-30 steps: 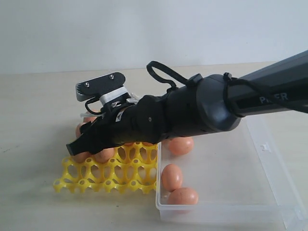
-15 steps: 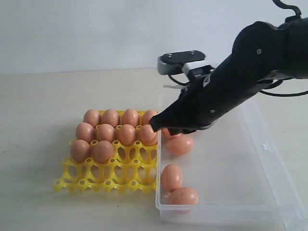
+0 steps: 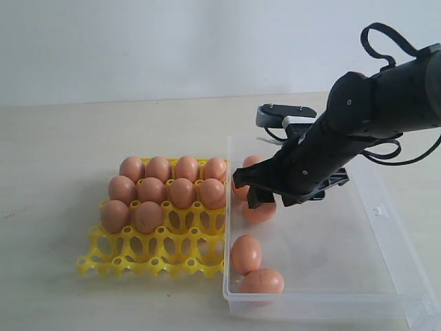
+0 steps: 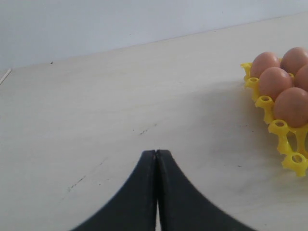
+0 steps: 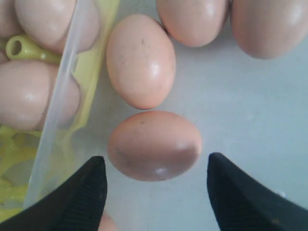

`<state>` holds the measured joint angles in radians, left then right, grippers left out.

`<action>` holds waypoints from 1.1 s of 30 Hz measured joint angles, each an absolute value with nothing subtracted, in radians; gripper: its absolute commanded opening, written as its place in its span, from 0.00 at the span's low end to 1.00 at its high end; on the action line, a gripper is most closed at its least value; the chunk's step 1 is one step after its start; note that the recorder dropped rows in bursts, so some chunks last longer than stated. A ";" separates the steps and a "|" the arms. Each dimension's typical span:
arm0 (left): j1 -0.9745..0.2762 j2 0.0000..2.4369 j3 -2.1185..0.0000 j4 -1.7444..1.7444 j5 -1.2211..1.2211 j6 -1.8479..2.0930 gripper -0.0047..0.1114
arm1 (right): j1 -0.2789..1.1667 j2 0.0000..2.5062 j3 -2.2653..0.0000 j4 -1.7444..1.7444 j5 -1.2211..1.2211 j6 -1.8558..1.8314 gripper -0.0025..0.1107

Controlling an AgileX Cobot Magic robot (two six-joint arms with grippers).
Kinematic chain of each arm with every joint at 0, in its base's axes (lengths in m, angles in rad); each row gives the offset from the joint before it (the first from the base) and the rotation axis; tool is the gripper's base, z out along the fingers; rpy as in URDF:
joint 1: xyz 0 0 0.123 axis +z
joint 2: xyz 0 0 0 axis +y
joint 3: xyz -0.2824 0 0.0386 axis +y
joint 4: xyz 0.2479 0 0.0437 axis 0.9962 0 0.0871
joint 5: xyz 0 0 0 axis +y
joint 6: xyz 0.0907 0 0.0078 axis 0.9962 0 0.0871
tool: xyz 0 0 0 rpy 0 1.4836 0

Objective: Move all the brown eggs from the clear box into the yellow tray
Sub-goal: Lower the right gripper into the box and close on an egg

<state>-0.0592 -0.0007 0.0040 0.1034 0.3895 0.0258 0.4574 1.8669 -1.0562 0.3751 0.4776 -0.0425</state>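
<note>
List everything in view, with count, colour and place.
brown eggs in tray: ten, reddish-brown, filling the two far rows and two cups of the third.
brown eggs in box: at least four showing, reddish-brown, near the side next to the tray; the arm hides part of the box.
yellow tray: one, bright yellow, on the table beside the clear box.
clear box: one, transparent, on the table.
table: one, pale beige, under everything.
left gripper: one, black, shut, over bare table near the tray.
right gripper: one, black, open, in the box with its jaws either side of an egg.
</note>
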 measured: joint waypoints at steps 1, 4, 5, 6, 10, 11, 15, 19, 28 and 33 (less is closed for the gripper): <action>-0.059 -0.001 0.004 0.103 0.389 0.026 0.04 | 0.457 1.876 -1.056 0.380 0.477 -0.043 0.55; -0.059 -0.001 0.004 0.103 0.389 0.026 0.04 | 0.457 1.893 -1.058 0.387 0.473 -0.041 0.55; -0.059 -0.001 0.004 0.103 0.389 0.026 0.04 | 0.457 1.896 -1.058 0.389 0.472 -0.041 0.55; -0.059 -0.001 0.004 0.103 0.389 0.026 0.04 | 0.457 1.900 -1.060 0.393 0.472 -0.041 0.55; -0.059 -0.001 0.004 0.103 0.389 0.026 0.04 | 0.457 1.908 -1.060 0.443 0.461 -0.041 0.55; -0.059 -0.001 0.004 0.103 0.389 0.026 0.04 | 0.457 1.913 -1.060 0.462 0.459 -0.041 0.55; -0.059 -0.001 0.004 0.103 0.389 0.026 0.04 | 0.457 1.928 -1.060 0.540 0.452 -0.049 0.55; -0.059 -0.001 0.004 0.103 0.389 0.026 0.04 | 0.457 1.937 -1.060 0.619 0.447 -0.088 0.55; -0.059 -0.001 0.004 0.103 0.389 0.026 0.04 | 0.446 1.966 -1.060 0.713 0.403 -0.125 0.55; -0.059 -0.001 0.004 0.103 0.389 0.026 0.04 | 0.440 1.991 -1.064 0.728 0.396 -0.127 0.55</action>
